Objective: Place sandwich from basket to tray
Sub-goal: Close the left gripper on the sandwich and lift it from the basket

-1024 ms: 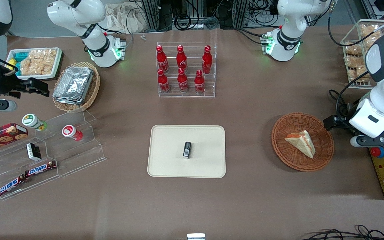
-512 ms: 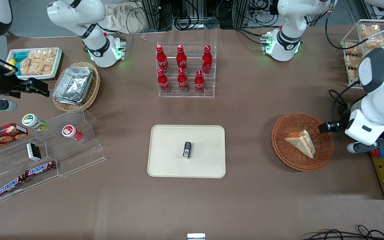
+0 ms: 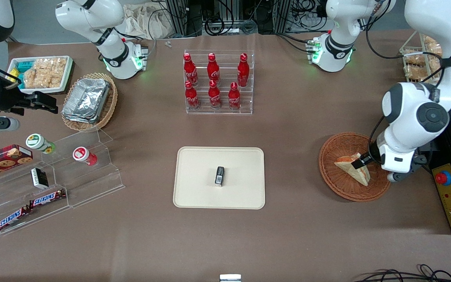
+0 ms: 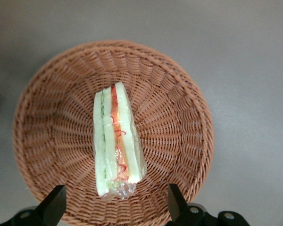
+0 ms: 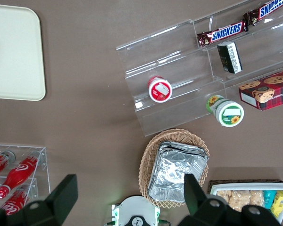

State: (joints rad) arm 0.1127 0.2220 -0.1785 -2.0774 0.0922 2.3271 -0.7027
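Observation:
The sandwich (image 3: 350,167) is a wrapped triangular wedge lying in the round reddish-brown wicker basket (image 3: 337,184) toward the working arm's end of the table. In the left wrist view the sandwich (image 4: 115,139) lies on its side in the basket (image 4: 179,117), showing green, red and orange layers. My gripper (image 3: 366,160) hangs above the basket, over the sandwich's edge. In the wrist view the gripper (image 4: 115,207) is open, its fingers (image 4: 54,207) set wide on either side of the sandwich's end, above it. The cream tray (image 3: 198,184) lies mid-table.
A small dark object (image 3: 219,175) lies on the tray. A clear rack of red bottles (image 3: 217,82) stands farther from the camera than the tray. A wire basket of bagged snacks (image 3: 419,62) and a yellow control box (image 3: 450,199) sit beside the working arm.
My arm has swung in from the table's edge over the basket. The gripper now hangs above the sandwich. The sandwich and basket have not moved.

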